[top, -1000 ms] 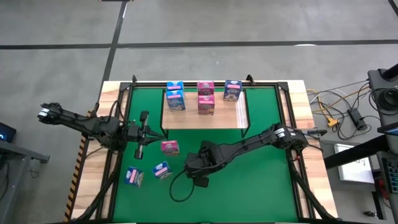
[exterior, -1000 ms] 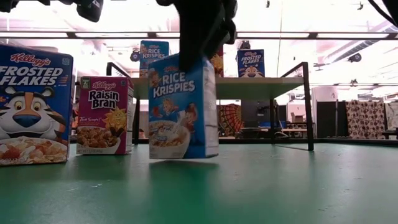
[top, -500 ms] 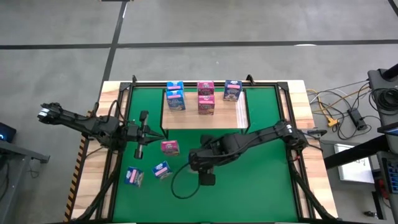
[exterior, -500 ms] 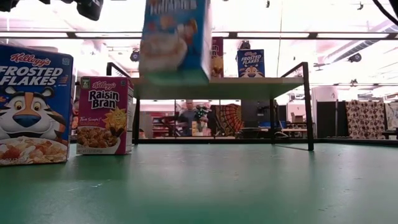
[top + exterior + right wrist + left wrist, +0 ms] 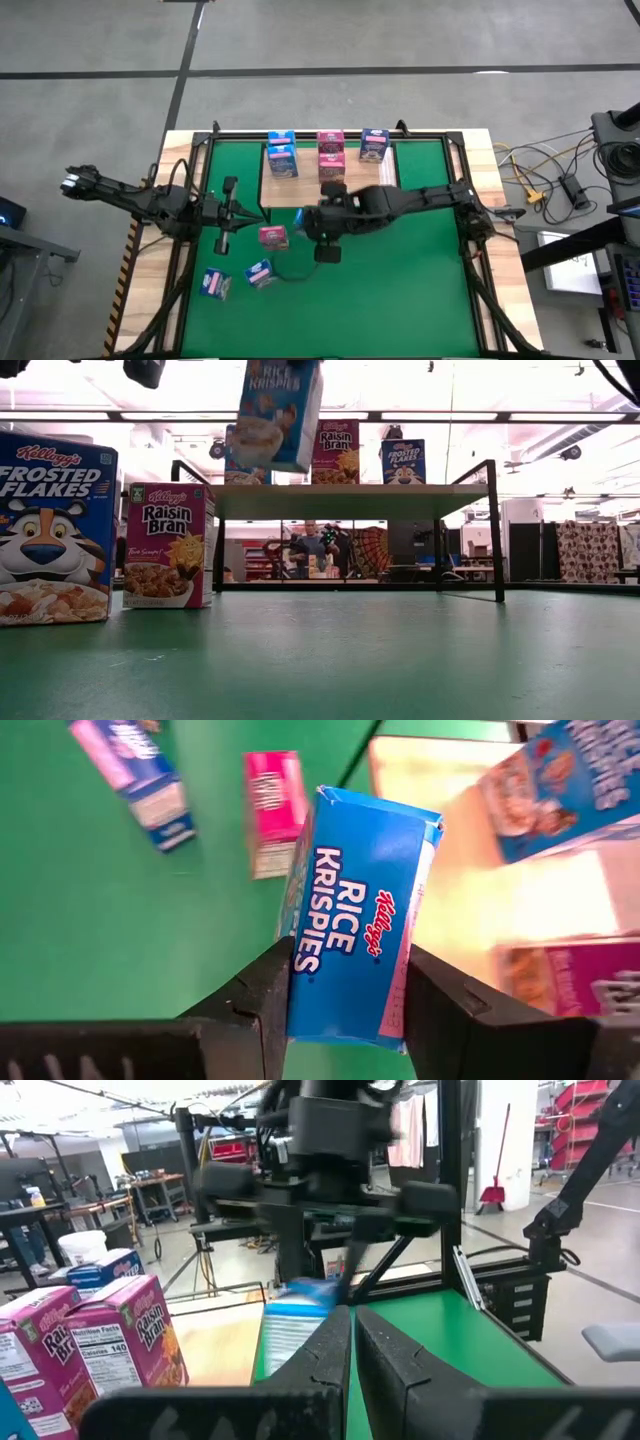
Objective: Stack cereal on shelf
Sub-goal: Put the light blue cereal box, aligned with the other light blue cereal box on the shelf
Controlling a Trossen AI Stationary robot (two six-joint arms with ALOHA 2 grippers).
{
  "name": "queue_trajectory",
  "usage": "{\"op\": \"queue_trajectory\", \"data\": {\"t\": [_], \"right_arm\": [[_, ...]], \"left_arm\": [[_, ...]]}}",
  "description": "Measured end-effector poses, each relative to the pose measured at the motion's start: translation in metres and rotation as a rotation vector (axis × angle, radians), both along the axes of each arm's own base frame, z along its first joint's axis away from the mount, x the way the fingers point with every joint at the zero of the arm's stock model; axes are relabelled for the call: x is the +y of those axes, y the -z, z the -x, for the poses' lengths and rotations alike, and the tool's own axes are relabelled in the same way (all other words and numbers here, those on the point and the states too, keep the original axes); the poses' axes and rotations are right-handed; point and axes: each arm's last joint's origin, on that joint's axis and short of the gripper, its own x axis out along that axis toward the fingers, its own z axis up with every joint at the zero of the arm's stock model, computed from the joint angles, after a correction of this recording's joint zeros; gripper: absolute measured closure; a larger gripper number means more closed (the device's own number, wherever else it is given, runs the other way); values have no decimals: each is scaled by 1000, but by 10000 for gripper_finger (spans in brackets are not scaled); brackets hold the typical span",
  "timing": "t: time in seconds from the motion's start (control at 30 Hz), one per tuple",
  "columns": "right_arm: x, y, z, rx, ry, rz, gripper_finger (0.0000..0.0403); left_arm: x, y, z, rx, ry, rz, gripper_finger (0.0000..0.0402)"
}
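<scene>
The right pincer (image 5: 345, 1010) pinches a light blue Kellogg's Rice Krispies box (image 5: 352, 915); left pincer (image 5: 352, 1350) pressed together.

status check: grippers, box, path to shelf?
Right gripper shut on Rice Krispies box, airborne beside shelf. Left gripper shut, idle. No obstruction seen.

Light blue Rice Krispies box (image 5: 352, 920) between black right tool (image 5: 345, 1005) fingers; pink Raisin Bran box (image 5: 167, 545) at 9 o'clock; dark blue Frosted Flakes box (image 5: 55, 528); green table mat (image 5: 400, 290); light-wood shelf (image 5: 375, 192).
</scene>
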Motion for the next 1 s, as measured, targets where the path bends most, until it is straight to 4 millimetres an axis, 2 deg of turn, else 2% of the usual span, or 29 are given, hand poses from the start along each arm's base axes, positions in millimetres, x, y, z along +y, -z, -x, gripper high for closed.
{"op": "queue_trajectory", "data": {"t": [0.37, 0.5, 0.7, 1.0], "right_arm": [[-58, -19, 2, -27, -34, 42, 262], [-76, -20, 1, -26, -64, 43, 262], [-86, -20, -4, -53, -114, 63, 262], [-92, -21, -12, -106, -126, 94, 251]], "left_arm": [[0, -1, 0, -6, 0, 2, 400], [0, -1, 0, -13, 0, 4, 400], [0, -2, 0, -18, 0, 5, 400], [0, -2, 0, -21, 0, 6, 400]]}}
